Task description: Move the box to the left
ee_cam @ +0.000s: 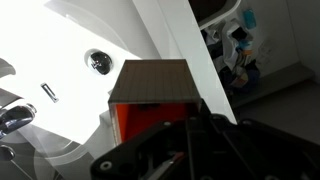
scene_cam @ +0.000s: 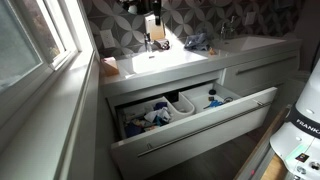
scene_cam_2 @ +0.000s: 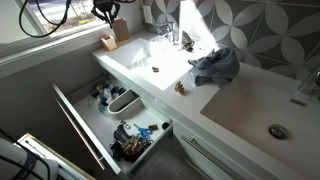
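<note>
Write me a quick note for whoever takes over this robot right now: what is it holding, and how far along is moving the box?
Gripper: looks closed on the box in the wrist view, though the finger contact itself is hidden.
Box: raised above the white basin, not resting on anything visible.
Done: box apparently picked up.
Left: carry it left, set it down, release.
Note: the drawer under the basin stands open.
</note>
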### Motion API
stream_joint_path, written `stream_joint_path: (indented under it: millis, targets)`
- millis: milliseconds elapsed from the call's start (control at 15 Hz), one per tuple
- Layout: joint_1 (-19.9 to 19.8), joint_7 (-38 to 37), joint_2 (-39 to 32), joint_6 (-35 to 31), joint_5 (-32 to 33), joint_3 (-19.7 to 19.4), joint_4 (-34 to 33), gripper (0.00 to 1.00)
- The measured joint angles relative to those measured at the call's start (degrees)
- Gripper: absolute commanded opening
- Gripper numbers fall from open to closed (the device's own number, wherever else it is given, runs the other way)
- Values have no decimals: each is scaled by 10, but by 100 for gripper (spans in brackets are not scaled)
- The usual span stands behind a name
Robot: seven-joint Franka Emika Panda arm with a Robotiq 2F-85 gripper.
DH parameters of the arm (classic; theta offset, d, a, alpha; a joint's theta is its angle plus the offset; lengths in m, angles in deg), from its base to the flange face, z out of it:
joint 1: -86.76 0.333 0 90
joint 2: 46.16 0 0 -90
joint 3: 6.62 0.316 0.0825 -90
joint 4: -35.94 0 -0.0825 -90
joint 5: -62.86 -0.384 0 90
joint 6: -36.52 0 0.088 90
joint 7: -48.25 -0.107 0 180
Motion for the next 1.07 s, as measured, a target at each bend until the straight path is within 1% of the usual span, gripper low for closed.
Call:
stream_joint_path:
  millis: [67,267,400,533,800,1067]
  targets:
    - [0,0,0,0,0,0,0,1]
    - [0,9,-1,-2,1,1,0,1]
    - [0,65,-15,-5,7,2,-13,1]
    - [-3,126,-52,1,11,2,-59,1]
    - [-11,250,-144,11,12,9,-174,1]
    - [-13,353,-228,13,11,35,-286,1]
